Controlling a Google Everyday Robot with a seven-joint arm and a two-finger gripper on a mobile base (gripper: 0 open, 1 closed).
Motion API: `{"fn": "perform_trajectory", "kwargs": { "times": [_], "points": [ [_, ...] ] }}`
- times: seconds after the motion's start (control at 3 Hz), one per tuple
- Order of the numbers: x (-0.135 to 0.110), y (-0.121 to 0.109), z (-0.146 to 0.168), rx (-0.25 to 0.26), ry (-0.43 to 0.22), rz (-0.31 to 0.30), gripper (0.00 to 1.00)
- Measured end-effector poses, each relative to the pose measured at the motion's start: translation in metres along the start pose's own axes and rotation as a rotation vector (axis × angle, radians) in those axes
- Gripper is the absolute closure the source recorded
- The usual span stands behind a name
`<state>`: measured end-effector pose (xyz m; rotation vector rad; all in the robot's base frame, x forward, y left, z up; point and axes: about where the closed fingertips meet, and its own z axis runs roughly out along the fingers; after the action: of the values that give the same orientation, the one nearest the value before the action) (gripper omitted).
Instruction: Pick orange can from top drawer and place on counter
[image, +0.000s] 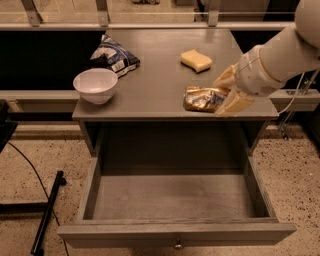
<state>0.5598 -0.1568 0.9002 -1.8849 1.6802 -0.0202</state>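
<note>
orange can (201, 98): shiny metal | counter (155, 75): matt wood | gripper (220, 98): matt yellowish, at can

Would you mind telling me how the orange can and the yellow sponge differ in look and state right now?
The orange can is shiny, dented metal; the yellow sponge is matte with smooth edges. The can lies sideways, gripped by the claw near the front right edge of the counter, while the sponge sits free farther back. Both are similar in size and over the counter's right half.
</note>
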Motion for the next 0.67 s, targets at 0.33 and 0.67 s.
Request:
{"fn": "perform_trajectory", "kwargs": {
  "times": [0.33,0.67],
  "points": [
    [0.021,-0.02,0.019,-0.021,0.008,0.039,1.0],
    [0.027,-0.036,0.05,-0.059,0.0,0.056,1.0]
  ]
}}
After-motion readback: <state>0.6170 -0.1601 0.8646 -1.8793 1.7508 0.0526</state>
